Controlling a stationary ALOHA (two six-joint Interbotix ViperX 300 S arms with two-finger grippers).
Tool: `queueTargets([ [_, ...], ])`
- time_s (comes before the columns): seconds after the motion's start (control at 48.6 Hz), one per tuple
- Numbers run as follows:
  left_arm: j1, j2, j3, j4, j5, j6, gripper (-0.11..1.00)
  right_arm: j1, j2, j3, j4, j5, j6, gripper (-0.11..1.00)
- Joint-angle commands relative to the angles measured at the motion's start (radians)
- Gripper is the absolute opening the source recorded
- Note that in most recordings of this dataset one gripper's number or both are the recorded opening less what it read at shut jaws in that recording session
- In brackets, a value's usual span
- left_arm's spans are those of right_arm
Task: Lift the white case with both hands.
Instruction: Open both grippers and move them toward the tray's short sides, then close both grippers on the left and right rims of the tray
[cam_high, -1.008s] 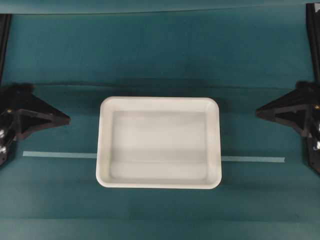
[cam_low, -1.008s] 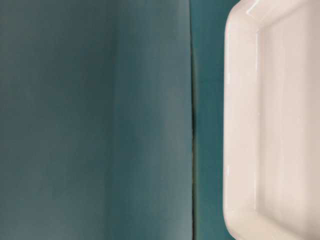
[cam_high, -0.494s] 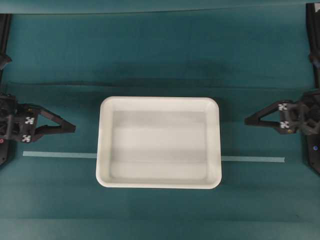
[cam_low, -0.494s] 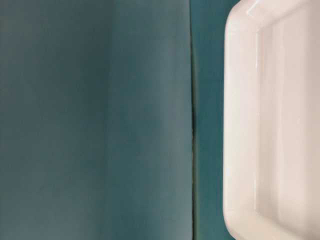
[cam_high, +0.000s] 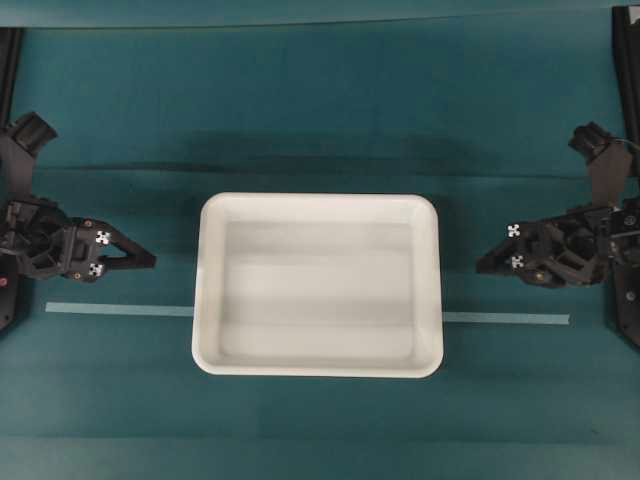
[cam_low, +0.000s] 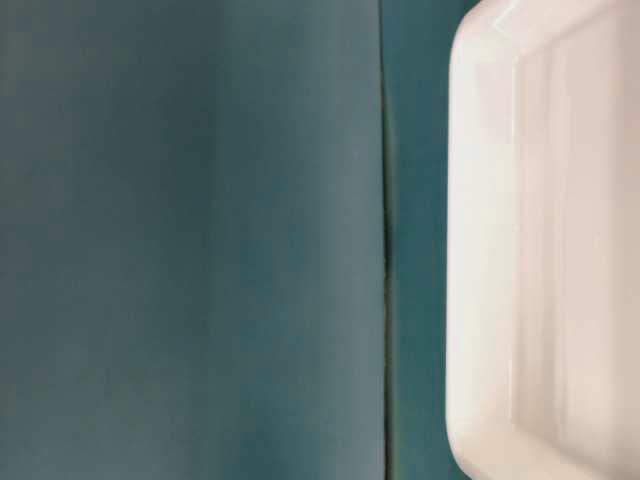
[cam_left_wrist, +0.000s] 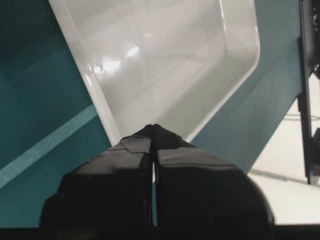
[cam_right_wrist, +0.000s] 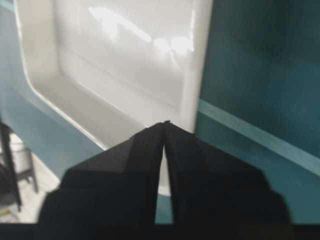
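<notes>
1. While the white case (cam_high: 318, 285) lies flat in the middle of the green bench (cam_high: 320, 110), it is not yet touched by either hand.
2. The left hand (cam_high: 140, 259) is seen near the case's left short side, with a gap of bare bench between.
3. The right hand (cam_high: 488, 266) is seen near the right short side, also apart from it.
4. In both wrist views the jaws of each hand are pressed together into one point, and nothing is held between them.
5. A pale tape line (cam_high: 505, 319) is laid across the bench and goes under the case.
6. The step in hand is judged to be the reach toward the two short sides.
7. To do it well, the jaws should be spread first, because a closed point cannot take hold of the rim.
8. Each hand should be brought in low, so that one finger goes over the rolled rim and one goes under it.
9. The middle of each short side should be picked, so the case is kept level.
10. Both sides should be squeezed and raised together, because the smooth, shiny plastic may slip or tip.
</notes>
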Motion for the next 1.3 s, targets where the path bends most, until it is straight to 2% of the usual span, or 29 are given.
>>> queueTargets([
  [0.0,-0.009,0.046,-0.002,0.005,-0.049,0.002,0.02,0.003,0.043,-0.009,0.003,-0.055,-0.003,0.16],
  [0.062,-0.018,0.066,0.000,0.005,-0.071,0.000,0.10,0.003,0.052,-0.005,0.002,-0.080,-0.003,0.27],
  [0.123,-0.028,0.084,-0.005,0.005,-0.083,0.002,0.22,0.006,0.055,-0.005,0.002,-0.083,-0.005,0.45],
  [0.288,-0.038,0.120,-0.006,0.005,-0.083,0.002,0.71,0.011,0.054,-0.002,-0.002,-0.081,-0.009,0.86],
  [0.35,-0.038,0.127,-0.003,0.005,-0.083,0.002,0.88,0.012,0.054,-0.002,-0.005,-0.081,-0.009,0.93],
  [0.412,-0.040,0.132,0.000,0.005,-0.089,0.002,0.97,0.014,0.054,0.002,-0.005,-0.081,-0.009,0.94],
  [0.576,-0.040,0.150,0.031,0.009,-0.187,0.014,0.95,0.029,0.055,0.011,-0.005,-0.117,-0.002,0.94],
  [0.7,-0.038,0.196,0.069,0.006,-0.310,0.029,0.95,0.055,0.061,0.061,0.006,-0.216,0.003,0.94],
  [0.782,-0.037,0.256,0.087,0.009,-0.382,0.032,0.95,0.064,0.080,0.095,0.032,-0.284,0.009,0.94],
  [1.091,-0.028,0.492,0.075,0.006,-0.675,0.092,0.95,0.114,0.244,0.127,0.041,-0.580,0.025,0.94],
  [1.276,-0.023,0.589,0.052,0.005,-0.752,0.100,0.95,0.164,0.385,0.106,0.044,-0.664,0.078,0.94],
])
